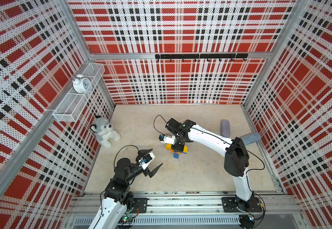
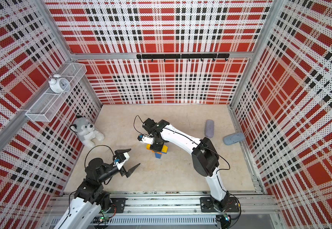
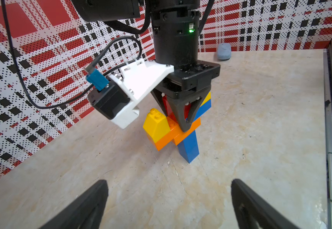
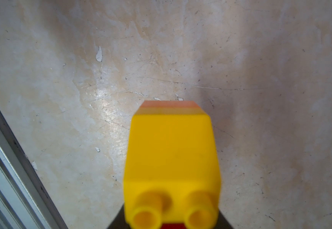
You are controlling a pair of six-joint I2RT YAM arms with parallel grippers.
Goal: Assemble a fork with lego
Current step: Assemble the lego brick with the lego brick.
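In a top view the fork (image 1: 177, 155) is shown at the centre of the surface (image 1: 200, 174), handle toward 6 o'clock, clamped in the closed right claw (image 3: 185, 126); the left claw (image 1: 157, 156), spread and empty, lies at its 9 o'clock.

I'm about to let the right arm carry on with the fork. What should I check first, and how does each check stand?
1. Right gripper shut on the fork at its red prong: ok.
2. Left gripper open, apart from the fork: ok.
3. Yellow prong and blue-and-yellow prong flush on the crossbar: ok.
4. Blue handle joined under the crossbar: ok.
5. Handle's end resting on the table: cannot tell.
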